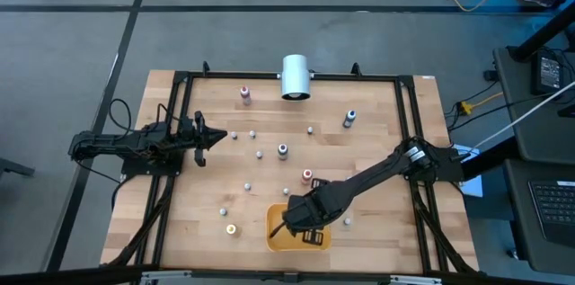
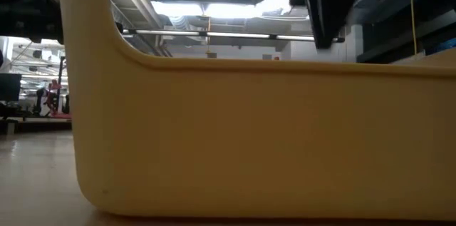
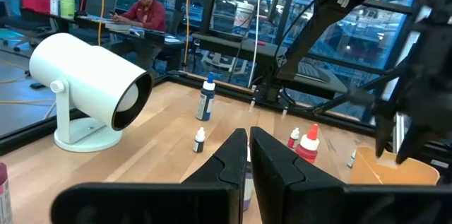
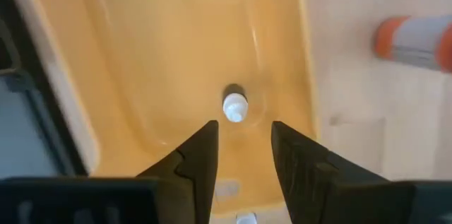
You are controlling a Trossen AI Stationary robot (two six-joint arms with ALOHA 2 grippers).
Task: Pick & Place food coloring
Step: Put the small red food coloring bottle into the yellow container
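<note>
Food coloring bottle (image 4: 235, 107) lies below parted, empty right claw (image 4: 244, 146).

No text, label, brand, number or sign can be read in any of the views. The small bottles on the table (image 1: 198, 186) are too small for any print to be made out, and the containers in the room behind it are too blurred.
</note>
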